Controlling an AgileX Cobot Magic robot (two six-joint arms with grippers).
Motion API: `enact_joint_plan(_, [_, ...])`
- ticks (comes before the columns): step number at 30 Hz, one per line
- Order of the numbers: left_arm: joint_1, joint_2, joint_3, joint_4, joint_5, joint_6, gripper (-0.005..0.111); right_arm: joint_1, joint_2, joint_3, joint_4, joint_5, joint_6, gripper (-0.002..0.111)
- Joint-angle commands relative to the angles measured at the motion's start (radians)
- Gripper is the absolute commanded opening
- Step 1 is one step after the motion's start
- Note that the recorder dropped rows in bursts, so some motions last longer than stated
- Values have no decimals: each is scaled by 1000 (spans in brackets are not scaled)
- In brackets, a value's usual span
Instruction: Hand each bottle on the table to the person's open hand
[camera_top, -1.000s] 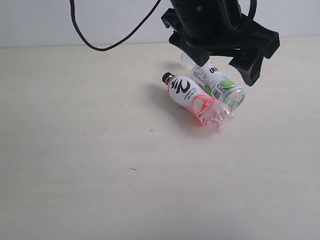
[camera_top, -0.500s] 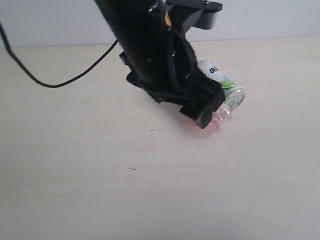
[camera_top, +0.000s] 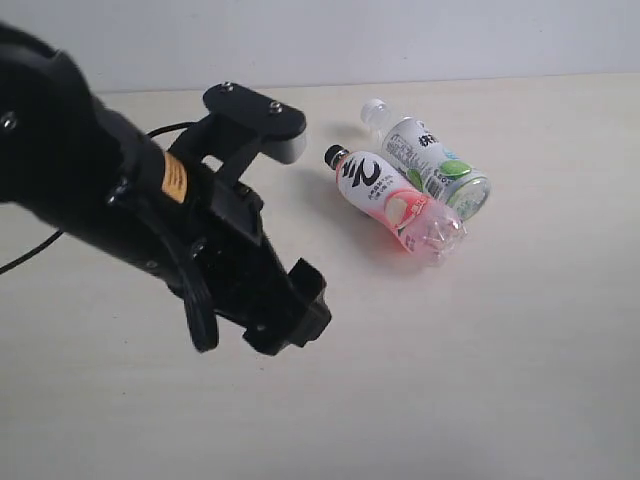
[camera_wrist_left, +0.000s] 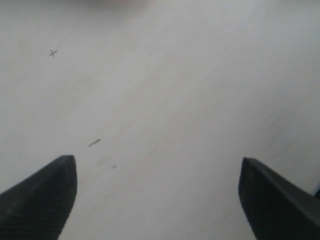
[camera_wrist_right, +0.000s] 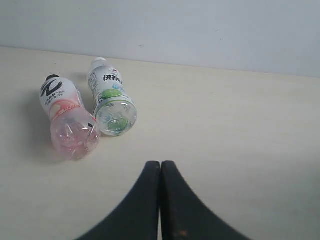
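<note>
Left fingers (camera_wrist_left: 42, 197) spread wide, empty (table (camera_wrist_left: 165, 100) below); right fingers (camera_wrist_right: 147, 205) pressed together, empty; two bottles (camera_wrist_right: 70, 117) ahead, untouched.

The surface (camera_top: 520, 340) is pale beige with faint wood grain and a few tiny dark specks. The peach bottle (camera_top: 395, 203) has a black cap, a white label with a bold black character, a pink peach print and a pink-tinted clear base. The lime bottle (camera_top: 435, 165) has a white cap, a white label with dark text and green lime. The left gripper (camera_wrist_left: 156, 167) and right gripper (camera_wrist_right: 160, 167) are black; an orange sticker (camera_top: 176, 178) marks the left arm.
</note>
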Motion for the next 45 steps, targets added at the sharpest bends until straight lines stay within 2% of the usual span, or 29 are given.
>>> enact_joint_plan(1, [2, -52, 102, -9, -127, 6, 83, -4, -6, 2, -4, -4, -2, 0])
enact_joint_plan(9, [2, -85, 171, -18, -290, 3, 83, -4, -6, 2, -4, -4, -2, 0])
enact_joint_plan(12, [2, -85, 171, -31, -333, -1, 77, -4, -6, 2, -4, -4, -2, 0])
enact_joint_plan(15, [2, -85, 171, -48, -377, -3, 60, -4, -6, 2, -4, -4, -2, 0])
enact_joint_plan(18, [2, -85, 171, -49, -398, -3, 37, -4, -6, 2, -4, -4, -2, 0])
enact_joint_plan(22, [2, -85, 171, -60, -412, -3, 1, -4, -6, 2, -4, -4, -2, 0])
enact_joint_plan(30, [2, -85, 171, -85, -466, -3, 0, -4, -6, 2, -4, -4, -2, 0])
enact_joint_plan(40, [2, -83, 165, -205, -538, -5, 0, -4, -6, 2, -4, -4, -2, 0])
enact_joint_plan(43, [8, -75, 122, -214, -525, -51, 0, -4, -6, 2, -4, -4, -2, 0])
enact_joint_plan(45, [21, -59, 72, -219, -470, -89, 0, -4, -6, 2, -4, -4, -2, 0])
